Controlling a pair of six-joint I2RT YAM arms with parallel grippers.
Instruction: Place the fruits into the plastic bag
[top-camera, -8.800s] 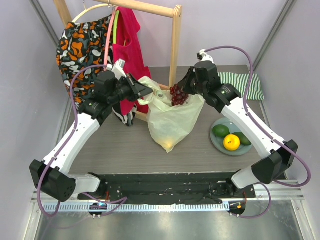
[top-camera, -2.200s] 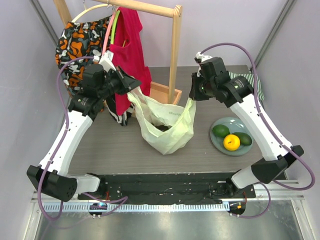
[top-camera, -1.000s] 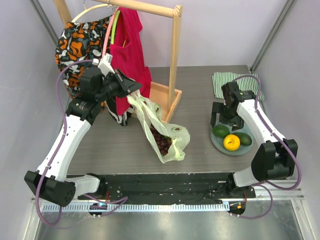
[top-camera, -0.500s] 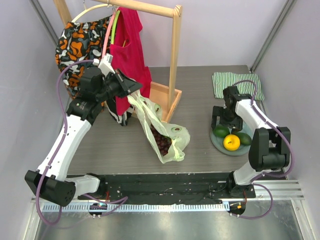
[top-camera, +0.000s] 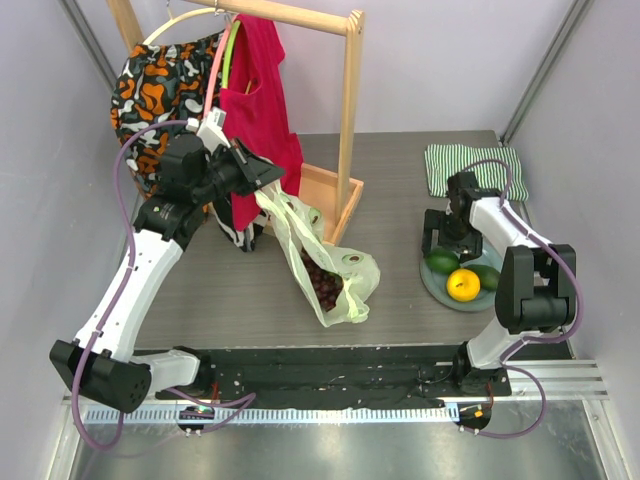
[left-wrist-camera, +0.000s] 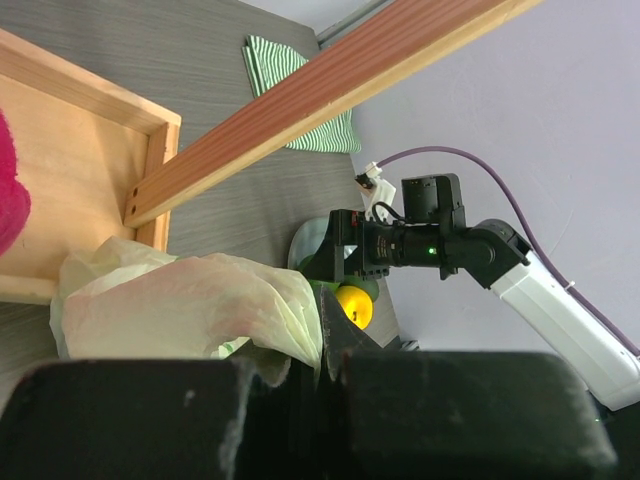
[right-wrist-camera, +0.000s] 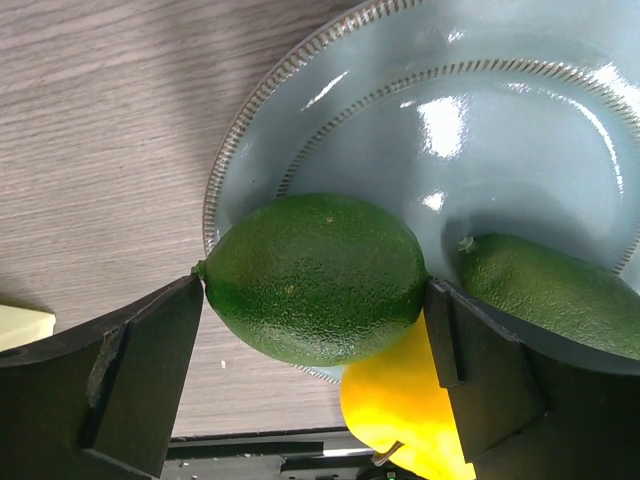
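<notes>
At the right edge of the table (top-camera: 220, 290), your right gripper (top-camera: 440, 245) stands low over the grey-blue plate (right-wrist-camera: 520, 150) with its jaws spread wide. One finger sits at each end of a green avocado (right-wrist-camera: 315, 275), which lies on the plate's left part. Whether the pads press the fruit cannot be told. A second avocado (right-wrist-camera: 550, 290) and a yellow citrus (right-wrist-camera: 400, 410) lie just beside it on the same plate.

Your left gripper (top-camera: 265, 180) is closed on a handle of the plastic bag (top-camera: 355, 270). The bag hangs slanting from that grip down to the middle of the table, and the grapes (top-camera: 322, 283) lie inside its slumped lower end.

Compare the view of about two seconds ago. Then both grippers held the bag stretched open between them; now the right one has let go and crossed to the plate, and the bag has collapsed to one side. Over the last second the right gripper has moved lower, and the left has kept its hold.

The table is grey with a wood grain. A green-and-white striped cloth (top-camera: 475, 165) lies folded at its far right corner. A wooden tray (top-camera: 322, 185) sits at the far edge, under a wooden rail (top-camera: 290, 14) that carries a red garment (top-camera: 255, 90) and a patterned garment (top-camera: 165, 85). Pale lilac walls (top-camera: 450, 60) enclose the space.
</notes>
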